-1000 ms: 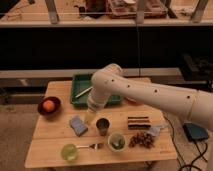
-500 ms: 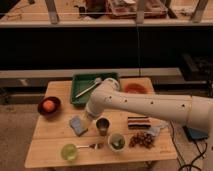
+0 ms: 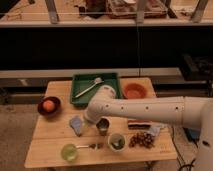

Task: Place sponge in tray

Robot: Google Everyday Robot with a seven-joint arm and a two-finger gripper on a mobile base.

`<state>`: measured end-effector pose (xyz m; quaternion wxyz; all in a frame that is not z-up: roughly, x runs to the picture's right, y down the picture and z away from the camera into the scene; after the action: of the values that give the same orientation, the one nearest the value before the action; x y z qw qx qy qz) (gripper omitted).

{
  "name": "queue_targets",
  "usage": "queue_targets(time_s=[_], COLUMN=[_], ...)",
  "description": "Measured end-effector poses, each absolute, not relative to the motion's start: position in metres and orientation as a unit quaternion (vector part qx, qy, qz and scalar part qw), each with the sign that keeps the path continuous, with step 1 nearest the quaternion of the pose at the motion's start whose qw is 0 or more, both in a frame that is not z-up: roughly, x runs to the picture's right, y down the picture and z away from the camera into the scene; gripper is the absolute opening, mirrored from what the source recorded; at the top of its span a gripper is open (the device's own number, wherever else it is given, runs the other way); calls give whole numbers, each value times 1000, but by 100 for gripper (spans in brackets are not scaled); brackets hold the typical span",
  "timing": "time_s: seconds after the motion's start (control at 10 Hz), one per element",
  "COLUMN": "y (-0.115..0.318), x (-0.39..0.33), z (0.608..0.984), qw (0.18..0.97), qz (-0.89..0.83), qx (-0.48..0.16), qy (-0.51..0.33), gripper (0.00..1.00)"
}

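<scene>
The sponge (image 3: 76, 124) is a small flat blue-grey pad lying on the wooden table, left of the metal cup (image 3: 102, 126). The dark green tray (image 3: 113, 80) stands at the back middle of the table with a white utensil (image 3: 90, 87) lying in it. My gripper (image 3: 88, 120) is at the end of the white arm that reaches in from the right. It hangs low over the table, right beside the sponge's right edge and in front of the tray.
A round orange bowl (image 3: 135, 90) stands right of the tray. A dark bowl with an orange fruit (image 3: 48, 106) is at the left. At the front are a green cup (image 3: 69, 151), a fork (image 3: 93, 146), a small bowl (image 3: 116, 142), a brown cluster (image 3: 142, 139) and a dark striped block (image 3: 138, 124).
The arm's end has moved from the tray's front edge down and slightly left, to beside the sponge. The sponge has not moved.
</scene>
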<state>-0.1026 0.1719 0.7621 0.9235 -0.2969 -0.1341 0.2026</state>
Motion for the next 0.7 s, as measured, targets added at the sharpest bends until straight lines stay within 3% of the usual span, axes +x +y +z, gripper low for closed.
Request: queue_targets(time_s=[0.7], y=[190], x=[-119], z=[804], qw=[918], qz=[208], qx=[-312], qy=[-130], gripper=[65])
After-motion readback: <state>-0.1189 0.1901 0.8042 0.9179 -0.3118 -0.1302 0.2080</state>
